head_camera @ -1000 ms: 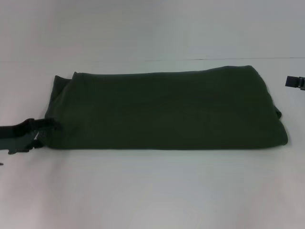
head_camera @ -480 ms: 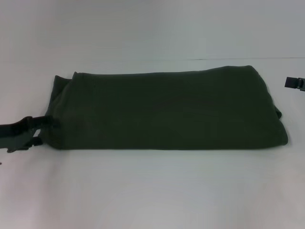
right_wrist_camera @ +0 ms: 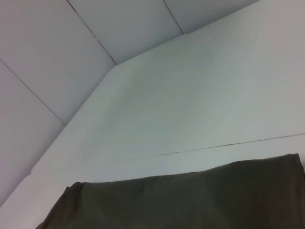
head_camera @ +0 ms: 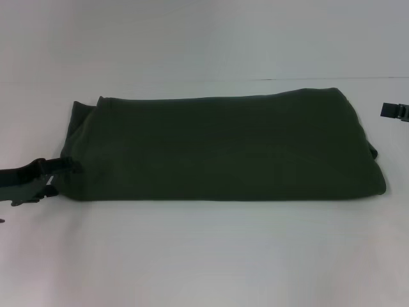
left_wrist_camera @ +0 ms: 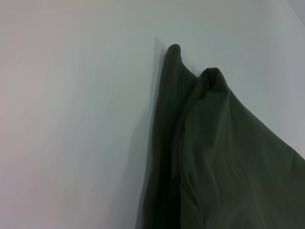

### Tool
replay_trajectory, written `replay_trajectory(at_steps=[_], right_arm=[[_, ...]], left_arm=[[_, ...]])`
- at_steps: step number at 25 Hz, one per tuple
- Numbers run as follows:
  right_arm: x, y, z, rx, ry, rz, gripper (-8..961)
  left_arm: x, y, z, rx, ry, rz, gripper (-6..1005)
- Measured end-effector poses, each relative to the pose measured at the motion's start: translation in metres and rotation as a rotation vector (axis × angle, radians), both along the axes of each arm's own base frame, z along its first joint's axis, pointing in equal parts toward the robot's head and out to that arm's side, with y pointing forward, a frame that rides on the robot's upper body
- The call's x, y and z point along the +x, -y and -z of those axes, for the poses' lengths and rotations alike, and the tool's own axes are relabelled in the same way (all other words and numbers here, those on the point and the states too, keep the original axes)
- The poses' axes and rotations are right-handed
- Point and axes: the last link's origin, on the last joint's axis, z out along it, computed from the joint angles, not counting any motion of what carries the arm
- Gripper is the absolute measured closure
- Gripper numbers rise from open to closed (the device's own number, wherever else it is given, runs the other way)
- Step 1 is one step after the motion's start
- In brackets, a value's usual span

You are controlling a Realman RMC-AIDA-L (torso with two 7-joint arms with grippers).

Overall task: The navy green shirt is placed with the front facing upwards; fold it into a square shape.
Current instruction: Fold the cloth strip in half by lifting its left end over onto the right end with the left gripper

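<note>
1 navy green shirt [head_camera: 223, 147] folded oblong, soft matte cotton, left gripper [head_camera: 61, 173] jaws open at its corner, right's unclear

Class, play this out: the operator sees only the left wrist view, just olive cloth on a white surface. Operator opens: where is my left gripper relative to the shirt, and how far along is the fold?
Observer: The head view shows the left gripper at the near left corner of the navy green shirt, touching its edge.
Operator: What shape is the cloth?
Observer: A wide folded band lying flat on the table, clearly wider than deep, so not yet a square.
Operator: Where is the other arm?
Observer: The right gripper sits at the right edge of the head view, apart from the shirt's right end.
Operator: Any lettering showing?
Observer: None; only plain olive fabric faces up.
</note>
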Motion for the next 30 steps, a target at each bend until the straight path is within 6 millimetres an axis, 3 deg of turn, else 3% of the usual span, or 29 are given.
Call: replay_trajectory(at_steps=[30], right_arm=[[0.0018,0.0019,-0.0008,-0.002,-0.004,0.009,32]], left_arm=[[-0.0018,0.0049,0.0005,-0.039,-0.003,-0.008,114]])
